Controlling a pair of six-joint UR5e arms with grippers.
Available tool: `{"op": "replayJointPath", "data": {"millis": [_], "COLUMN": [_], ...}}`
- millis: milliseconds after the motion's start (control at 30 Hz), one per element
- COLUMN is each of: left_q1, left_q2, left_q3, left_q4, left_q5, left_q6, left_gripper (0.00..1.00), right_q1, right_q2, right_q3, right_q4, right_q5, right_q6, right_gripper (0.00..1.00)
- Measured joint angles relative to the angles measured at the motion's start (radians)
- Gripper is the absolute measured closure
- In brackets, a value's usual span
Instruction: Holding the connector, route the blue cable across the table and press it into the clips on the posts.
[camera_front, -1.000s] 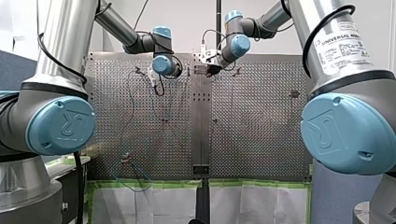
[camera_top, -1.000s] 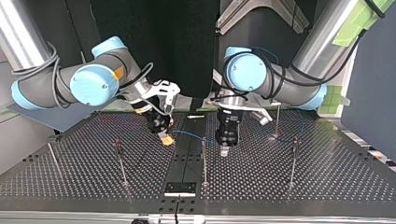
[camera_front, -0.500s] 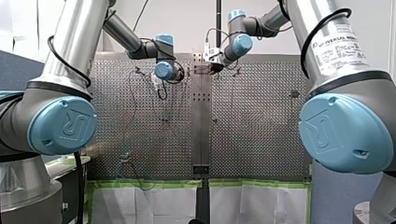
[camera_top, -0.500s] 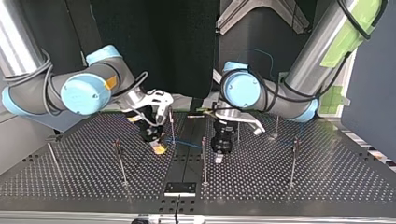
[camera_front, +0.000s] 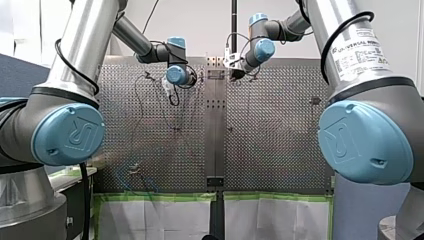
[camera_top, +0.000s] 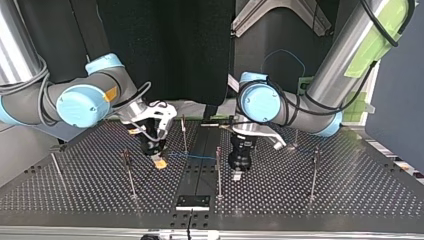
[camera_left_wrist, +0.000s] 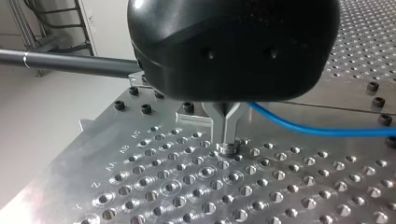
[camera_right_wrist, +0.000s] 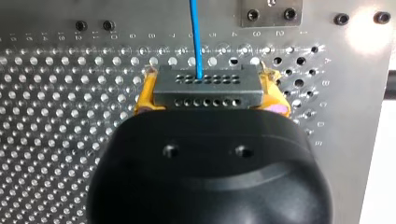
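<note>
My right gripper (camera_right_wrist: 208, 93) is shut on the grey connector (camera_right_wrist: 205, 86), with a yellow pad at each end of it. The blue cable (camera_right_wrist: 194, 37) leaves the connector straight ahead. At the top view's left this gripper (camera_top: 160, 164) hangs just over the table. From it the blue cable (camera_top: 192, 156) runs level toward the middle post (camera_top: 218, 170). My left gripper (camera_top: 236, 175) stands beside that post with its metal fingertips (camera_left_wrist: 227, 148) shut and almost touching the perforated table (camera_left_wrist: 280, 186). The blue cable (camera_left_wrist: 317, 130) passes close behind those fingers; whether they touch it is hidden.
Several thin posts stand on the table in the top view: one behind the cable (camera_top: 184, 132), one at the left (camera_top: 128, 170), one at the right (camera_top: 314, 170), one far left (camera_top: 55, 167). A small black plate (camera_top: 192, 201) lies near the front edge.
In the top view my right gripper carried the connector toward the left and nearer the camera, drawing the cable out. My left gripper came nearer and lower beside the middle post.
</note>
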Motion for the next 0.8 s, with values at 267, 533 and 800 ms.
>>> {"op": "replayJointPath", "data": {"millis": [267,533,800], "left_q1": [-0.002,-0.009,-0.022], "left_q2": [0.0,0.002,0.035], "left_q3": [0.0,-0.001,-0.024], "left_q4": [-0.021,-0.07,-0.139], "left_q5": [-0.031,-0.074,-0.115], "left_q6": [0.006,0.032,0.055], "left_gripper": [0.61,0.0,0.0], "right_q1": [-0.008,-0.011,-0.011], "right_q2": [0.002,0.002,0.002], "right_q3": [0.0,0.0,0.0], "right_q4": [-0.003,-0.006,-0.009], "right_q5": [0.001,0.003,0.007], "right_q6": [-0.005,-0.012,-0.016], "right_gripper": [1.0,1.0,1.0]}}
